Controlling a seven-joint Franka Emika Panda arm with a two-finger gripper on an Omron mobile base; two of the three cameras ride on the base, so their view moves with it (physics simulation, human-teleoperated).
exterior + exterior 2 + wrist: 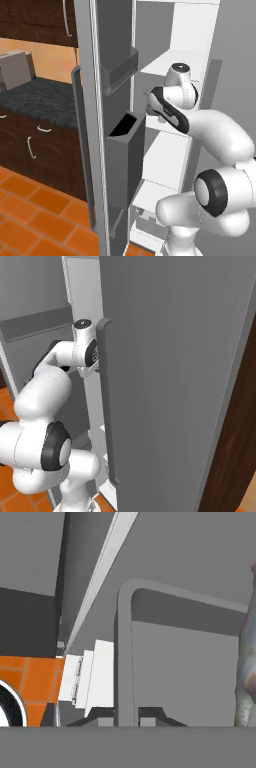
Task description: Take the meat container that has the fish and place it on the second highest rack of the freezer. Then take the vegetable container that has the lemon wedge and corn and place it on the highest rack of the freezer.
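Observation:
My gripper (126, 719) is shut on the thin grey rim of the meat container (125, 637), one finger on each side of the wall near its rounded corner. The silvery-grey fish (247, 667) lies in it, at the right edge of the hand view. In the left base view my hand (165, 102) reaches into the freezer (200, 30). It hangs between one white shelf above (160, 62) and another below (167, 150); I cannot tell which racks these are. The container is hard to make out there. The vegetable container is out of view.
The freezer's left door stands open, with a deep grey bin (125, 155) and a shallower one (120, 70) close to my hand. The right door (175, 381) and its bar handle (106, 406) stand beside my arm. A dark counter (40, 97) lies to the left, above an orange tile floor (30, 210).

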